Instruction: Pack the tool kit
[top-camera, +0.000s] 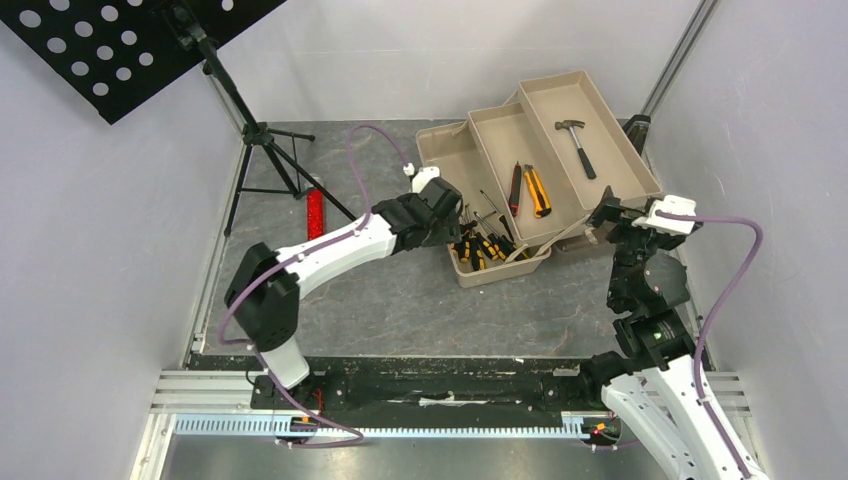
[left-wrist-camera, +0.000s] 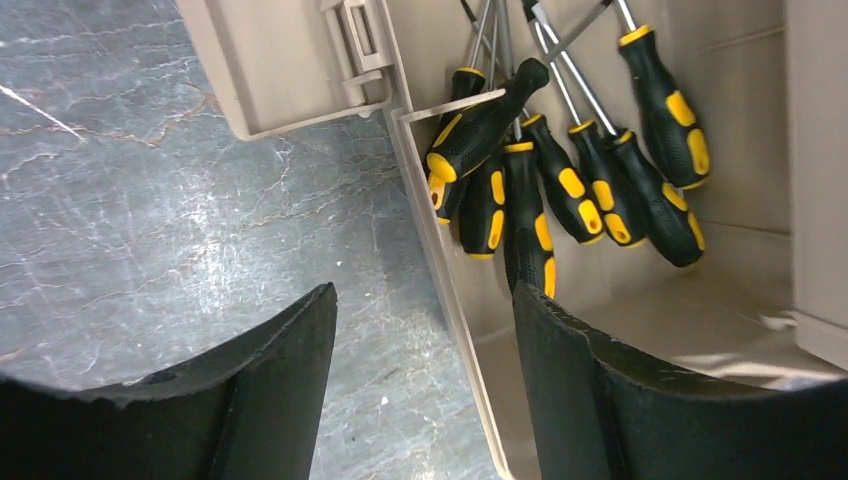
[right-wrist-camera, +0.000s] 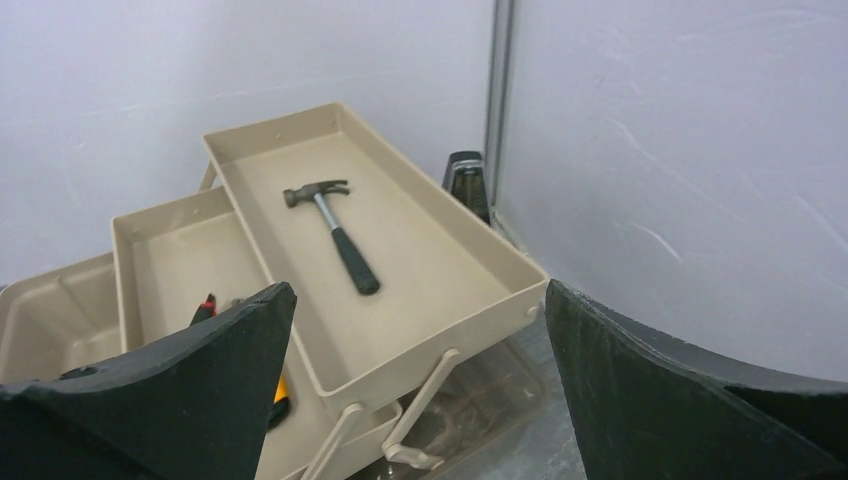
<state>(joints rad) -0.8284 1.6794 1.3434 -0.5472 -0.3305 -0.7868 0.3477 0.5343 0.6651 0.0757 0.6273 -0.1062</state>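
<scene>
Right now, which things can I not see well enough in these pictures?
- Utility knives: right wrist view, mostly behind a finger of the right hand.
- Screwdrivers: left wrist view, shaft tips cut by the top edge; top view, partly behind the left hand.
- Toolbox bottom under its trays: top view, covered by them.
- Black object behind the toolbox: too little shows to name.

A black music stand (top-camera: 258, 133) stood on its tripod at the far left of the grey table (top-camera: 400, 300); a red bar (top-camera: 316, 213) lay by its legs.
</scene>
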